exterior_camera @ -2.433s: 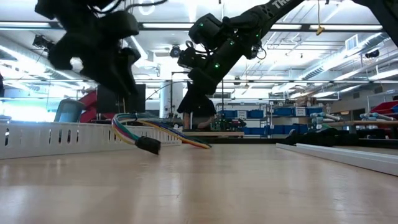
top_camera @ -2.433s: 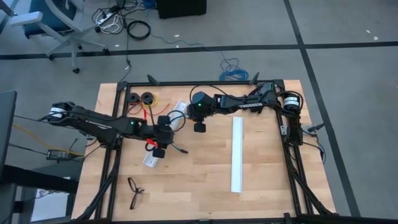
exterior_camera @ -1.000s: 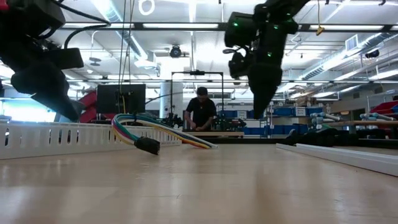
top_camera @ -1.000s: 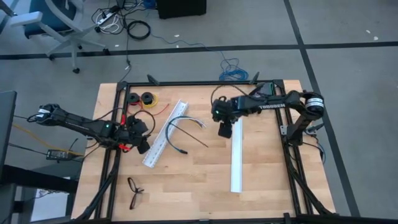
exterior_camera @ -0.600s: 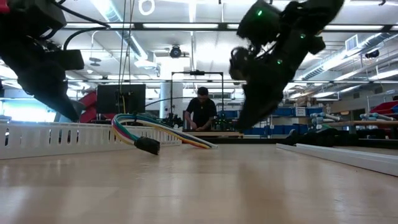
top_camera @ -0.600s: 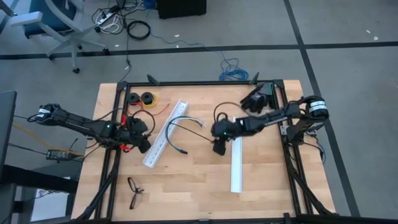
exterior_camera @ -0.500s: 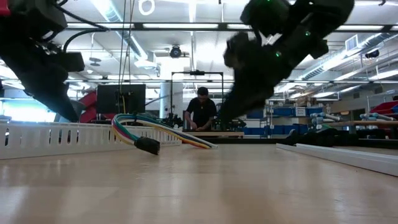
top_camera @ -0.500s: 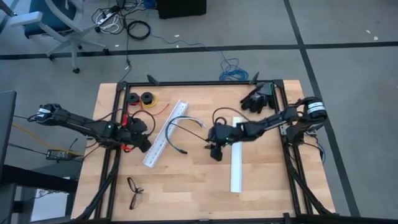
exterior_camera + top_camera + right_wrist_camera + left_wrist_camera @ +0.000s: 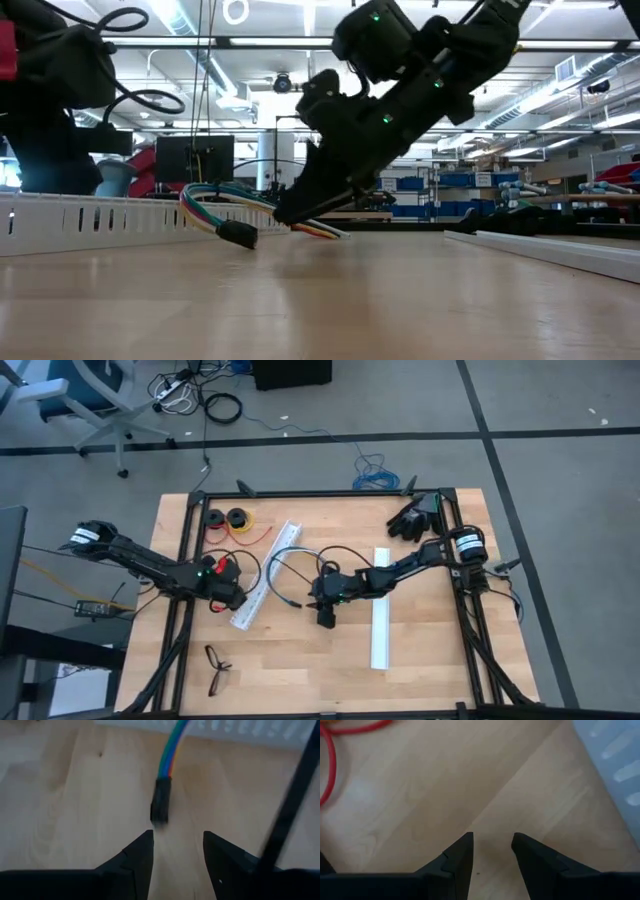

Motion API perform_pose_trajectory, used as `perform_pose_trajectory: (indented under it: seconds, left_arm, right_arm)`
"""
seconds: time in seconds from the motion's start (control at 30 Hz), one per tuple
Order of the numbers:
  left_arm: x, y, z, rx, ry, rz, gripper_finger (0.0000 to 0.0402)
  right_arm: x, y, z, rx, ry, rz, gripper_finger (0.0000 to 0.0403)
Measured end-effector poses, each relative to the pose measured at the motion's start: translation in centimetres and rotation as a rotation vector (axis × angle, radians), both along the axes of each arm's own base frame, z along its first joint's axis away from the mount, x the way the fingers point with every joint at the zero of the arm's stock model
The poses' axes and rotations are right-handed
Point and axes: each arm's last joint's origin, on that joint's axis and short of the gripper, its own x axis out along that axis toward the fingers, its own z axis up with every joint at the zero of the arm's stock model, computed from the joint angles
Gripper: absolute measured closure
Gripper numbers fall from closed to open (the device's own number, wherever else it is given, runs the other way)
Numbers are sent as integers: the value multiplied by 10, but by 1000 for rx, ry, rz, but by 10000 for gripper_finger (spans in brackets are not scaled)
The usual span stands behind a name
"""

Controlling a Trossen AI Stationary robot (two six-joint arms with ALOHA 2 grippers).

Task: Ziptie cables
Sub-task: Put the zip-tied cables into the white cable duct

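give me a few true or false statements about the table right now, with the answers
1. The right tool is open with the black connector of the cables just ahead of it. True.
2. The left tool is clamped on the cables. False: it is open over bare wood, holding nothing.
3. A pair of glasses lies near the table's front left corner. True.
4. Both white rails touch each other. False: one white rail lies apart on the right, the other rail left of the cables.
5. The two black spools sit near the far left corner. True.
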Motion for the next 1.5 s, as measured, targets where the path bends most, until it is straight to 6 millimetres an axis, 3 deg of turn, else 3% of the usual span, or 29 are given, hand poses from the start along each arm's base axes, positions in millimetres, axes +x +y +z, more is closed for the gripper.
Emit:
perform_pose_trajectory:
  seconds: [0.27,0.5,0.6,0.97,1.3,1.5]
  left_arm:
    - [2,-16,0,141,-89,-132,246]
    - [7,-27,1,135,-182,-188,246]
    - [7,-28,0,136,-182,-192,246]
    - [15,-32,-6,125,-207,-184,246]
    - [26,-39,-11,113,-248,-239,245]
    - [28,-39,-13,122,-253,-243,245]
  right_arm:
    - [24,4,-5,-23,27,20,249]
    - [38,16,-21,-19,57,28,261]
    - [44,21,-15,-10,24,40,270]
    - [49,40,-9,42,8,69,280]
    - [51,33,-8,30,-10,-19,293]
    - [51,25,-9,24,12,-39,321]
